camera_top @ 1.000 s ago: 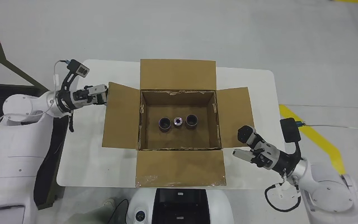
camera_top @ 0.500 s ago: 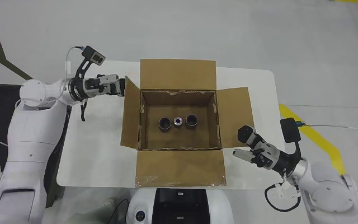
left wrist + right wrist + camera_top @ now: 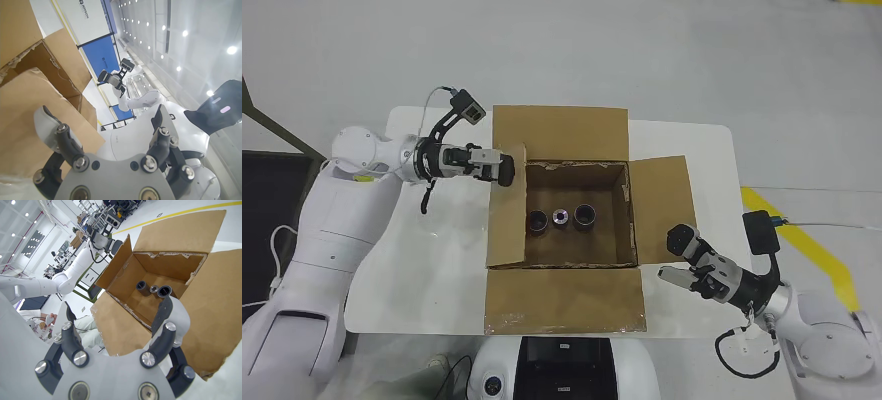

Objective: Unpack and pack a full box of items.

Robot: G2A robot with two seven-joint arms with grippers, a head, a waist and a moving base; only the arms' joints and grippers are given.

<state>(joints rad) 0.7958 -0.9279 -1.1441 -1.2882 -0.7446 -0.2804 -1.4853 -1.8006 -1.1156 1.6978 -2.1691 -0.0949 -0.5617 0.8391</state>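
1. We see a brown corrugated cardboard box in the middle of the white, round-cornered table, its rim ragged with torn tape.
2. Its far flap, near flap and right flap lie flat towards those table edges. The left flap stands raised, leaning slightly over the opening.
3. On the box floor stand two dark hollow cylinders with a smaller shiny metal ring between them, in a row near the centre.
4. The left gripper is at the left flap's far end, fingers spread wide and empty, one finger against the flap's outer face.
5. The right gripper hangs just off the right flap's near corner, jaws wide apart, holding nothing.
6. Bare table lies between the box and the left edge.
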